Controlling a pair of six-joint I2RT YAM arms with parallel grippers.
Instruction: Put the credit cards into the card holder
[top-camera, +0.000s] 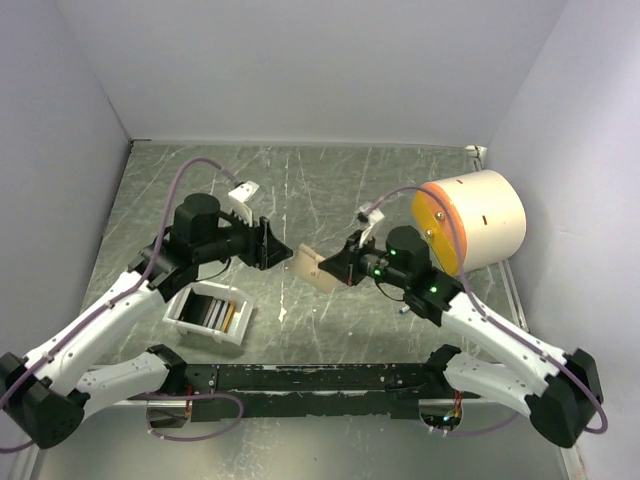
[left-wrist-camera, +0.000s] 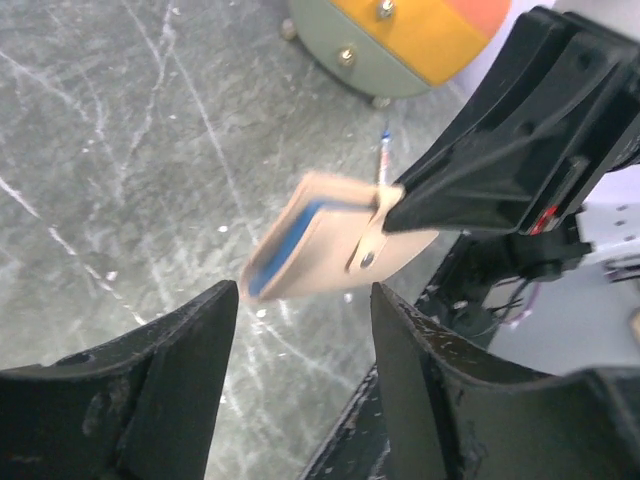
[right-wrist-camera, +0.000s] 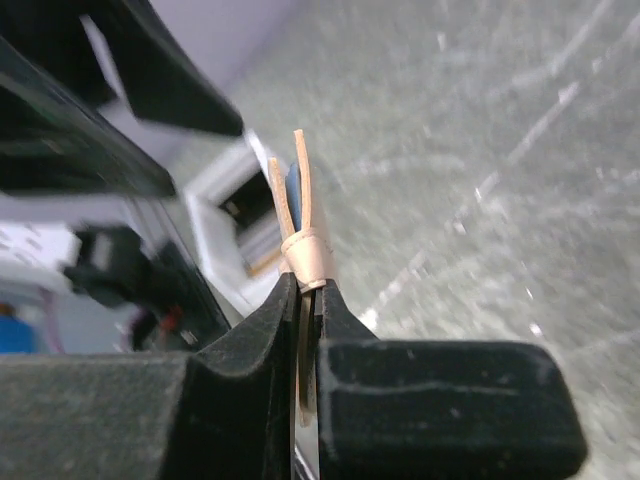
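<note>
Right fingers (right-wrist-camera: 255, 330) pinch holder (right-wrist-camera: 303, 255) by its tab end; blue card (right-wrist-camera: 290, 185) tucked inside.
Left wrist: left fingers (left-wrist-camera: 170, 380) spread, empty, holder just beyond.
Top: holder aloft over mid-worktop (top-camera: 330, 190).
Judged light, floppy and slick-carded, so grip it near the fold.

Left arm (top-camera: 90, 335) and right arm (top-camera: 505, 345): white shell links, black joint housings, black bases, and a lilac cable (top-camera: 182, 180) looping off each wrist. Left claw (left-wrist-camera: 305, 290) is matte black, its finger edges scuffed with pale specks (clearest in the wrist view); right claw (right-wrist-camera: 305, 290) is the same black, with blocky fingers. Small green lights (top-camera: 432, 291) show on the right arm's dark section.
</note>
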